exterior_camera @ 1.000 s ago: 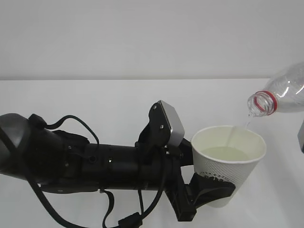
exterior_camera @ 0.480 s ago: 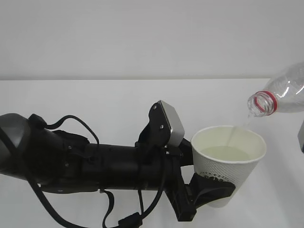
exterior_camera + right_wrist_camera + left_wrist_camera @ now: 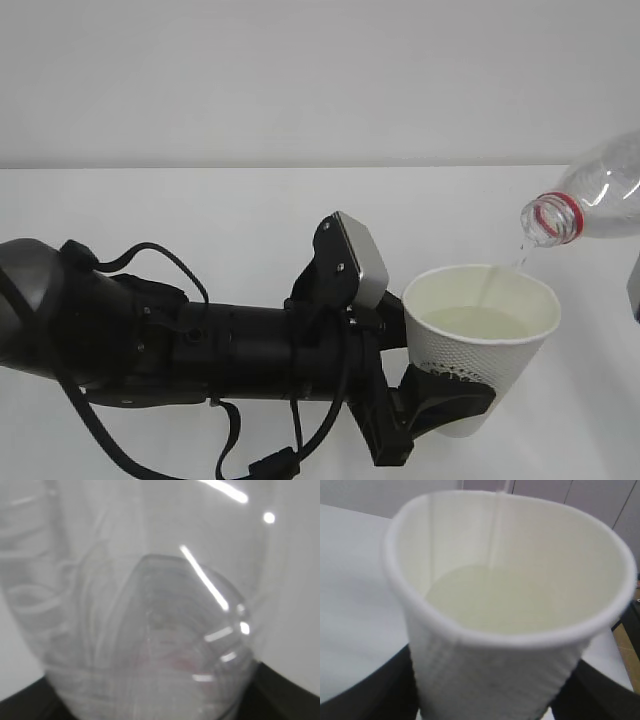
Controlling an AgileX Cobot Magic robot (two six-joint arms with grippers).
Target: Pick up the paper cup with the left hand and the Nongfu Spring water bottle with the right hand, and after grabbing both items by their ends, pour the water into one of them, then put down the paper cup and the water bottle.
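Clear water (image 3: 487,290) streams from the tilted Nongfu Spring water bottle (image 3: 590,200), gripped by the right hand, into the paper cup (image 3: 480,345) clamped by the left hand (image 3: 440,395); setting both down remains.

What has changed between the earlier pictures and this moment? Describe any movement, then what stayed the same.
Nothing has visibly moved. The left hand still holds the paper cup upright, and the Nongfu Spring water bottle stays tilted above its rim, with a thin stream of water still falling into the cup. No grip was taken or released. Any rise in the water level is too slight to tell.
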